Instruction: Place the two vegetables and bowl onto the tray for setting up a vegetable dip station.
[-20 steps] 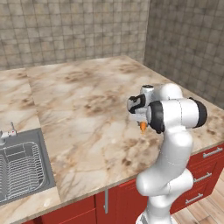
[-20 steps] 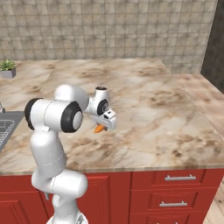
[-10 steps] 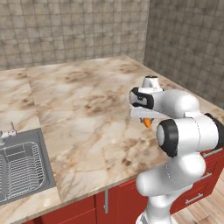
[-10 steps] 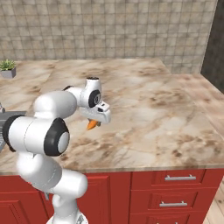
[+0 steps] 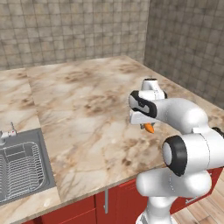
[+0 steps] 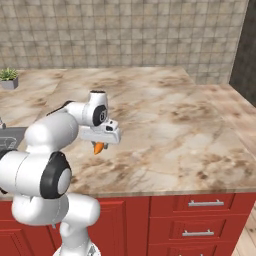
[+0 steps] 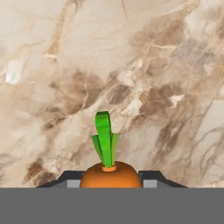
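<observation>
I see the carrot [image 7: 111, 174] clamped between the two fingertips of the claw [image 7: 111, 180]; in the hand view its orange shoulder sits between the dark tips [image 7: 151, 177] and its green top [image 7: 105, 138] points away from the camera over the marble. The claw is pinching the carrot, jaws partly closed on its body.

In the left base view, the carrot [image 5: 149, 128] hangs below the claw [image 5: 146, 125], orange point downward, above the bench [image 5: 87, 113] and clear of its surface. In the right base view I see the same: the carrot [image 6: 99, 148] protrudes under the claw [image 6: 101, 143], over the near part of the bench [image 6: 165, 125].

The arm [image 5: 183, 131] is folded, with the hand held out over the marble in front of the robot's body.

Further out, a steel sink [image 5: 19, 166] is set into the bench at the left in the left base view. A small potted plant [image 6: 8, 78] stands at the far left of the bench in the right base view. Red cabinet drawers [image 6: 200, 220] run below the bench edge. A tiled wall [image 6: 125, 35] backs the bench.
</observation>
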